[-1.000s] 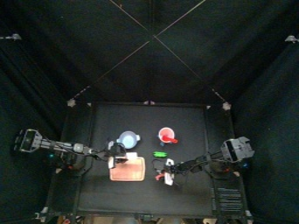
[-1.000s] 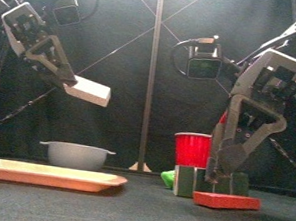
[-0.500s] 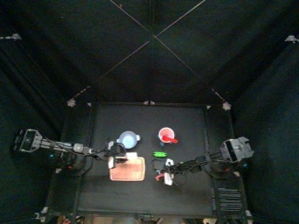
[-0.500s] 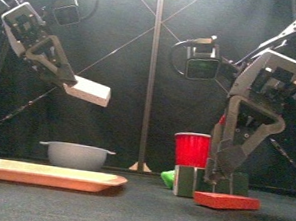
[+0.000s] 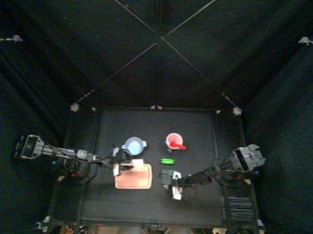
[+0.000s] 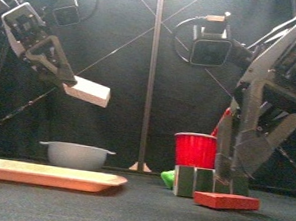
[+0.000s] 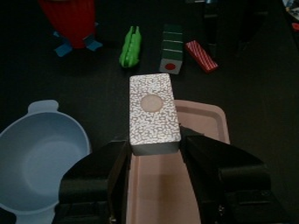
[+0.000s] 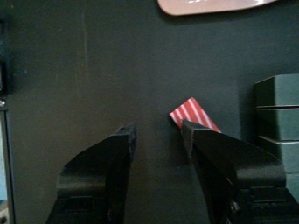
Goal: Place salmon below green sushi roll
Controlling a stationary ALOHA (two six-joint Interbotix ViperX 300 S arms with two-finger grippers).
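Fingers of right gripper [image 8: 162,144] wide open, empty over salmon [image 8: 194,115]; left gripper [image 7: 153,156] pinches white block [image 7: 152,102] above empty pink tray [image 7: 176,184].

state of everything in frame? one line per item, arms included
Left gripper: shut on the speckled white block, held above the pink tray.
Right gripper: fingers open, empty, over the red striped salmon piece.
Salmon piece: flat on the table, not held.
Green sushi roll: on the table, untouched.
Red cup: upright.
Pale blue bowl: upright.
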